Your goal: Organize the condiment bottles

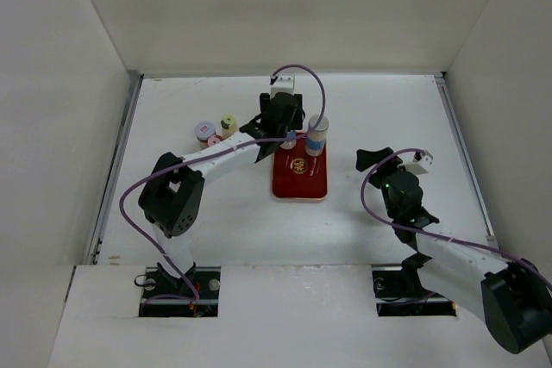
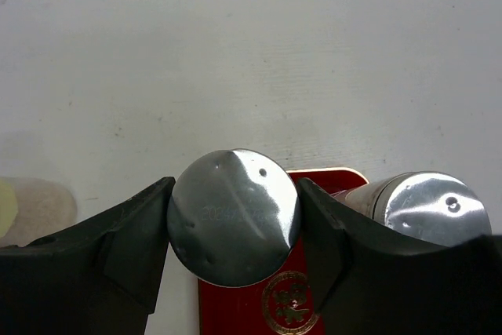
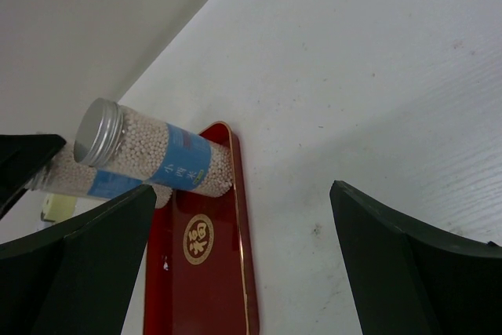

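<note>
A grey-capped bottle with a blue-white label stands at the far left corner of the red tray. My left gripper is shut on it; in the left wrist view both fingers press against its silver cap. A second grey-capped bottle stands beside it on the tray's far right corner and also shows in the left wrist view and the right wrist view. The cream bottle with a yellow-green cap and two pink/lilac-lidded jars stand on the table left of the tray. My right gripper is open and empty, right of the tray.
The near half of the red tray is bare, with a gold emblem. White walls close in the table at the back and both sides. The left arm's purple cable loops over the table's left part.
</note>
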Controlling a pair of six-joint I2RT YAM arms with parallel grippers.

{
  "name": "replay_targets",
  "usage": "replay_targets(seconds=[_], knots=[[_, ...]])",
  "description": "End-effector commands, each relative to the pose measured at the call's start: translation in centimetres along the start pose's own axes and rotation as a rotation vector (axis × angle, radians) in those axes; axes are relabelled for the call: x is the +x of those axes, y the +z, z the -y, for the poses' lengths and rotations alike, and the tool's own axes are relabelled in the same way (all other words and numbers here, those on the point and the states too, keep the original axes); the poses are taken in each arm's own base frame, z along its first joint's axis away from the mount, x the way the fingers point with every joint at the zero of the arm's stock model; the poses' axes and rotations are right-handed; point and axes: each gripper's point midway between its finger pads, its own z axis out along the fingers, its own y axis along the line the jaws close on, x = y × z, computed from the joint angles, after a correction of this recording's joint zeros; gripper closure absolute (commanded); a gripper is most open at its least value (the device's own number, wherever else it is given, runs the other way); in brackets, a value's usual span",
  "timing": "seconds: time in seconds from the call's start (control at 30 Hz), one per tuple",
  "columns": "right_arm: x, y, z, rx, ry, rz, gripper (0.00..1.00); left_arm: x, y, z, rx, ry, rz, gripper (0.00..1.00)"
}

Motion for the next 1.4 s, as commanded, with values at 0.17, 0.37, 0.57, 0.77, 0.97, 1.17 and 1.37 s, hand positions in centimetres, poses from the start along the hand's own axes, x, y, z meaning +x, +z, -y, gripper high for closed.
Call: replay_targets(seconds=[0.17, 0.37, 0.57, 0.77, 0.97, 1.17, 1.37], knots=[[-1.3, -0.2, -1.8, -0.064, 0.031, 0.042, 0.00, -3.7, 0.6, 2.9, 0.066, -0.066, 0.118, 0.53], [-1.2, -0.2, -1.7, -0.063, 0.030, 0.041, 0.00, -4.6, -1.0, 2.4, 0.059, -0.081, 0.148, 0.17], [-1.2, -0.1, -1.7, -0.062, 0.027, 0.042, 0.00, -7.2, -5.5, -2.2, 0.000, -0.139, 0.241, 0.12], [-1.1, -0.1, -1.6, -0.058, 0.025, 0.039, 0.00, -4.8, -9.6, -10.0, -0.122, -0.156, 0.228, 0.15], [-0.7, 0.0, -2.4, -0.085, 0.019, 0.016, 0.04, 0.3, -11.1, -16.6, -0.253, -0.174, 0.120, 0.20], [-1.0, -0.5, -2.8, -0.123, 0.028, 0.028, 0.33, 2.5, -9.4, -18.4, -0.305, -0.171, 0.077, 0.20], [-0.8, -0.4, -2.7, -0.116, 0.024, 0.023, 0.19, 3.2, -7.7, -19.5, -0.328, -0.173, 0.065, 0.21]])
